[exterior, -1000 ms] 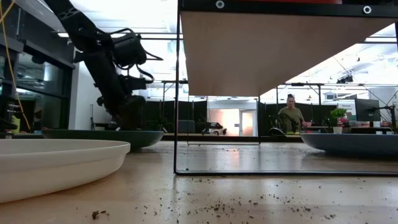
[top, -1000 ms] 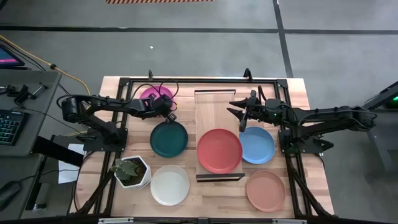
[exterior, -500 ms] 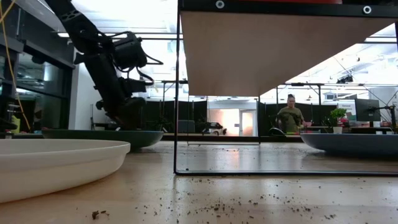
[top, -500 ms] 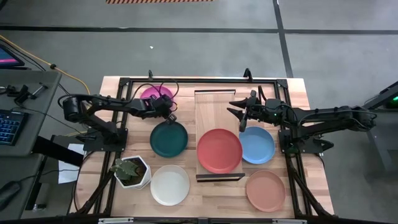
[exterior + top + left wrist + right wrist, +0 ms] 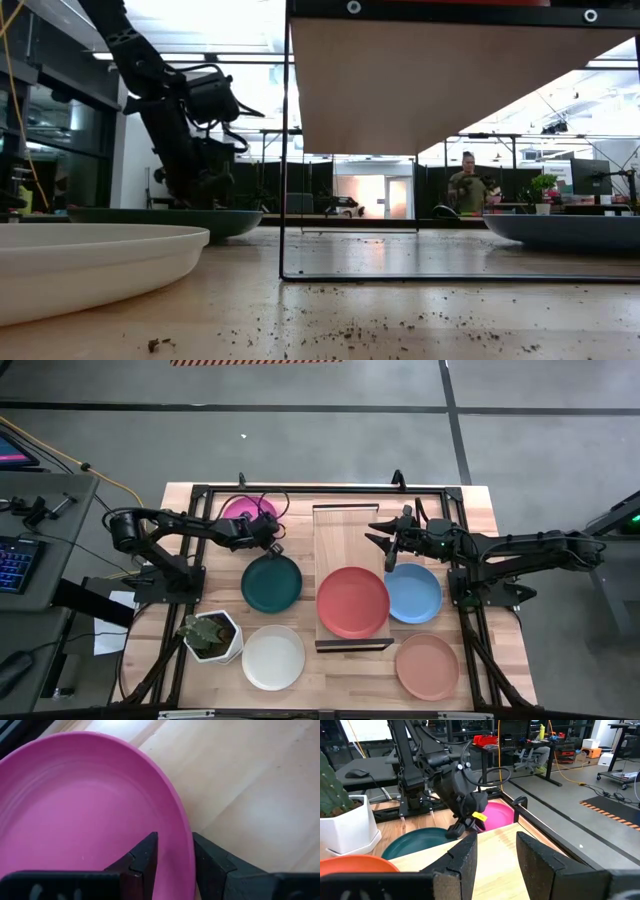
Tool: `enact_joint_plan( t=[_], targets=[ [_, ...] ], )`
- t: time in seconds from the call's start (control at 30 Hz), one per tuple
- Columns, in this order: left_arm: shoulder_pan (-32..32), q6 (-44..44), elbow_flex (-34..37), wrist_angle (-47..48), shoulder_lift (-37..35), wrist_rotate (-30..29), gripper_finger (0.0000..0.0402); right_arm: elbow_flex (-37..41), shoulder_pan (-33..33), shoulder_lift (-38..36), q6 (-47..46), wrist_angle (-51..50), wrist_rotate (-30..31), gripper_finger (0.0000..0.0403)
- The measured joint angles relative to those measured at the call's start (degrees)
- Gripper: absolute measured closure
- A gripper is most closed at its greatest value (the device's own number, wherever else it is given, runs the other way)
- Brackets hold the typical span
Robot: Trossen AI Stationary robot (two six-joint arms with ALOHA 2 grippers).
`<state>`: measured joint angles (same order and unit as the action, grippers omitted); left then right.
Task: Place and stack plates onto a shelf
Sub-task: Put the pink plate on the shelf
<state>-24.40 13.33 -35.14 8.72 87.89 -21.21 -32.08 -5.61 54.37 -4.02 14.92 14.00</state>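
Six plates lie in view, five on the table (image 5: 440,500) and one on the shelf (image 5: 345,525). At far left, the left gripper (image 5: 172,862) is down at the pink plate (image 5: 245,510), which sits at the table's far edge; its two fingers (image 5: 142,860) straddle the plate's rim, one inside and one outside, and whether they press the rim cannot be told. Just near of that lies the teal plate (image 5: 271,583), and nearer still the white plate (image 5: 273,657), with a potted plant (image 5: 210,634) to its left. In the low view the white plate (image 5: 90,260) fills the left foreground, with the left arm behind the teal plate (image 5: 165,218).

The shelf stands in the middle of the table, running far to near. The red plate (image 5: 353,602) rests on its near half; its far half is bare.

Right of the shelf, the right gripper (image 5: 392,543) hangs over the shelf's far right edge with its fingers (image 5: 462,857) spread apart, holding nothing. The blue plate (image 5: 414,593) lies just right of the red one, and the tan plate (image 5: 427,666) lies near of it, at the near right.

A person (image 5: 466,187) stands in the room beyond.
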Motion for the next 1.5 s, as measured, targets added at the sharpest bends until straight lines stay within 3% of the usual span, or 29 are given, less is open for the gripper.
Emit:
enact_joint_plan(
  t=[0.3, 0.67, 0.87, 0.97, 1.23, 1.37, 1.5],
  targets=[
    [-1.45, -3.57, 0.00, 0.81, -0.08, -1.11, 0.0392, 0.00, 0.00, 0.00, -0.01, -0.02, 0.00, 0.0276],
    [-1.43, -7.10, -0.04, 1.08, -0.27, -3.22, 0.0399, 0.00, 0.00, 0.00, -0.01, -0.02, 0.00, 0.0276],
    [-0.64, -9.32, -0.02, 2.63, -4.04, -3.60, 0.0400, 0.00, -0.01, -0.02, -0.01, -0.03, 0.00, 0.0276],
    [0.52, -9.43, -0.02, 4.38, -7.72, -7.04, 0.0400, 0.00, 0.00, -0.02, -0.01, -0.09, -0.02, 0.0276],
    [8.48, -10.12, -0.02, 5.15, -18.59, -19.14, 0.0401, 0.00, -0.02, -0.02, -0.04, -0.88, 0.00, 0.0276],
    [13.05, -14.31, -0.27, 2.54, -22.08, -21.34, 0.0401, 0.00, -0.02, -0.02, -1.06, -0.90, -0.02, 0.0276],
    [16.77, -18.70, -5.41, 4.09, -22.77, -21.38, 0.0401, 0.00, -0.02, -0.02, -0.91, -0.86, -0.02, 0.0276]
  ],
)
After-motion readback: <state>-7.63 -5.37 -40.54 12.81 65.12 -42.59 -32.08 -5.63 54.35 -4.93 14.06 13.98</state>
